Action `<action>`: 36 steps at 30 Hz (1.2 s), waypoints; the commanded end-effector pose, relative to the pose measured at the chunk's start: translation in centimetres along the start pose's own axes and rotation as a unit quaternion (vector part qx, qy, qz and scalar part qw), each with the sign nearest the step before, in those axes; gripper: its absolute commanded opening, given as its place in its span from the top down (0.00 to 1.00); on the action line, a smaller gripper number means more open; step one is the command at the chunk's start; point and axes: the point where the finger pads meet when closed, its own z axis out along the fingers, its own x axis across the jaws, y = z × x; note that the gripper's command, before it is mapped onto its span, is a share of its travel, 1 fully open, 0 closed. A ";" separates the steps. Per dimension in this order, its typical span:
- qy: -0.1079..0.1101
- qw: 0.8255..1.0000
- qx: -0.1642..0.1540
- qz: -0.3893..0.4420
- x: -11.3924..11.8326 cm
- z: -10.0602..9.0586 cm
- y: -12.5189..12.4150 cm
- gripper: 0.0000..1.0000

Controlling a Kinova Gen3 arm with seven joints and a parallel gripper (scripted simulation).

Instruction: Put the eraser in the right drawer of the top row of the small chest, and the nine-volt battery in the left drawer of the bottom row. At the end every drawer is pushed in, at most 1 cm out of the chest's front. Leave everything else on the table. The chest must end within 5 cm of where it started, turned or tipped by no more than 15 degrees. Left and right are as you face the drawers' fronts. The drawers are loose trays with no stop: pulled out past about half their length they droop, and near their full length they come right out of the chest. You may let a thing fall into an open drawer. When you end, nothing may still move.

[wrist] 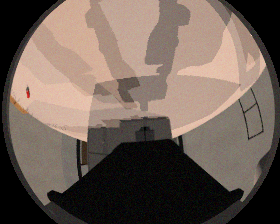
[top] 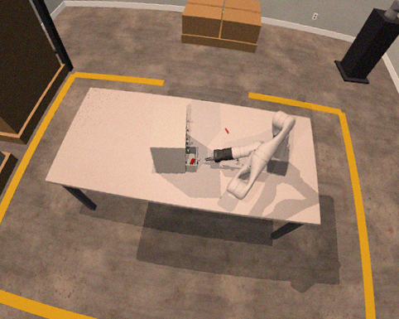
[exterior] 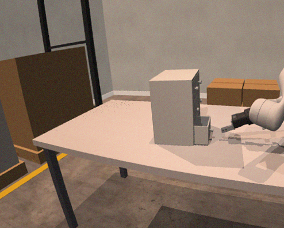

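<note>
End effector [top: 209, 159] [exterior: 226, 129] [wrist: 145, 132] clenched, nothing held, facing chest's [top: 168, 160] [exterior: 172, 113] [wrist: 100, 145] open lower-left drawer [top: 192, 168] [exterior: 202, 135] [wrist: 159, 129] at center frame; red item [top: 192, 161] inside, another red piece [top: 226, 130] [wrist: 28, 92] on surface [top: 112, 143] [exterior: 105, 134] [wrist: 200, 100], identities unclear.

With twelve at the top view's upper edge, we find the chest [top: 168, 161] [exterior: 172, 113] [wrist: 104, 146] on the table [top: 118, 131] [exterior: 113, 124] [wrist: 205, 45], its bottom-left drawer [top: 192, 168] [exterior: 202, 135] [wrist: 161, 128] out towards three o'clock. We see one item [top: 192, 161] inside it, another [top: 226, 130] [wrist: 28, 93] on the tabletop at one o'clock from that drawer, and boxes [top: 220, 27] [exterior: 242, 91] beyond the table at twelve.
</note>
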 end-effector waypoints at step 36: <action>0.002 1.000 -0.002 0.003 0.1 3.6 1.3 1.00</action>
